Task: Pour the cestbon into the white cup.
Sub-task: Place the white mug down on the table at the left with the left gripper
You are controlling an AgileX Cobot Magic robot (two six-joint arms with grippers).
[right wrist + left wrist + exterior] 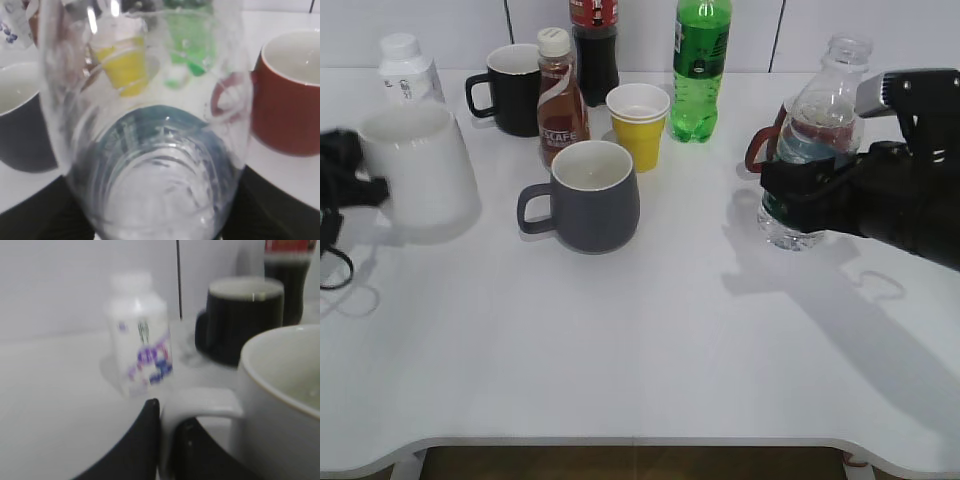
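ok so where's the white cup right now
The white cup is at the far left of the exterior view, held by its handle in the left gripper, left of the grey mug.

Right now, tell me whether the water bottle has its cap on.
Cap off: the water bottle shows a bare open neck in the exterior view, standing upright in the right gripper.
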